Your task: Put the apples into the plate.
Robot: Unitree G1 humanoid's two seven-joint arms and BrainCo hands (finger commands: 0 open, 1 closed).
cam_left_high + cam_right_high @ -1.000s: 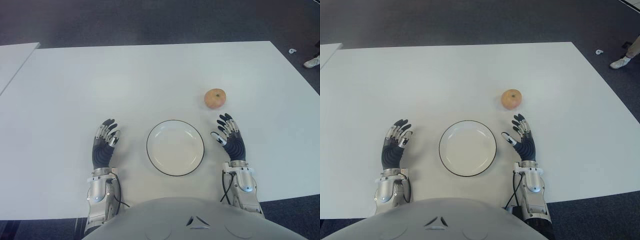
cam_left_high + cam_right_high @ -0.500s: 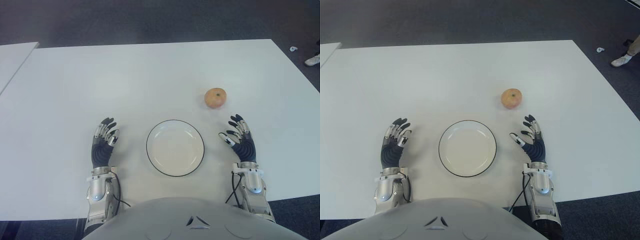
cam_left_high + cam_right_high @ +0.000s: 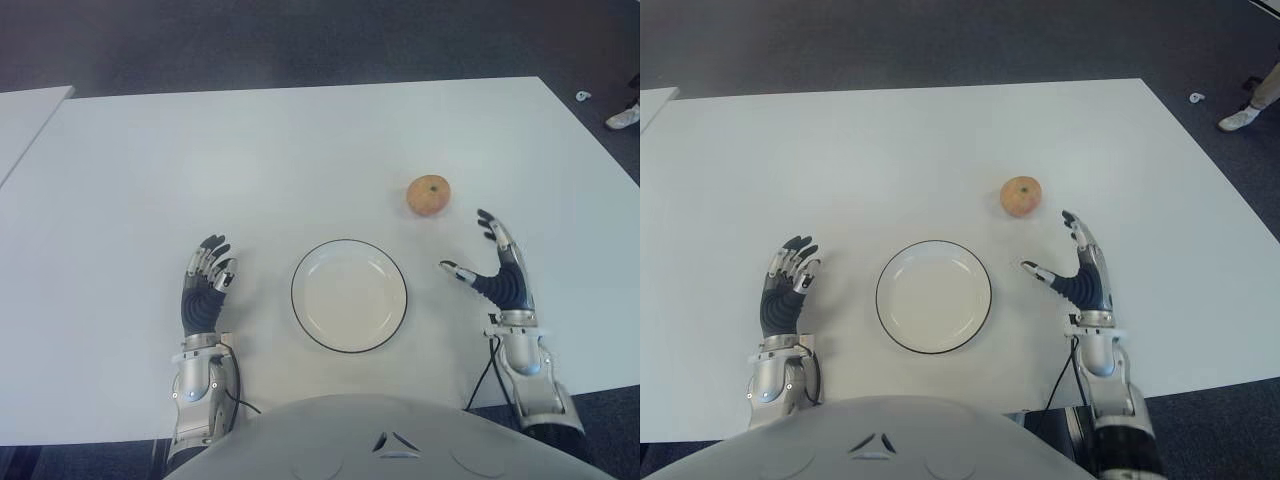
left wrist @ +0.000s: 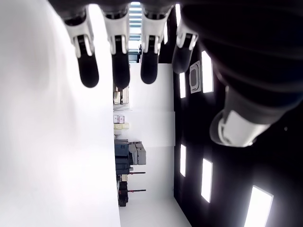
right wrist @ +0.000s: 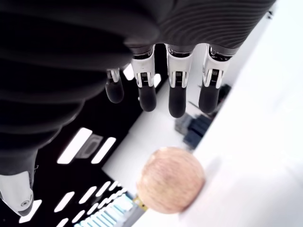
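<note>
One pinkish-yellow apple (image 3: 429, 195) sits on the white table (image 3: 300, 160), beyond and to the right of a white plate (image 3: 349, 295) with a dark rim, which holds nothing. My right hand (image 3: 487, 262) is raised a little to the right of the plate and nearer me than the apple, turned slightly palm-down with its fingers spread and its thumb out, holding nothing. In the right wrist view the apple (image 5: 170, 180) lies ahead of the open fingers (image 5: 176, 94), apart from them. My left hand (image 3: 208, 280) shows left of the plate, fingers relaxed.
A second white table's corner (image 3: 25, 110) shows at the far left. Dark floor lies beyond the table's far edge. A person's shoe (image 3: 622, 117) stands on the floor at the far right.
My right hand has moved out to the right and forward, rotating from edge-on to slightly palm-down with the thumb spread. The left hand, the apple and the plate have stayed put.
</note>
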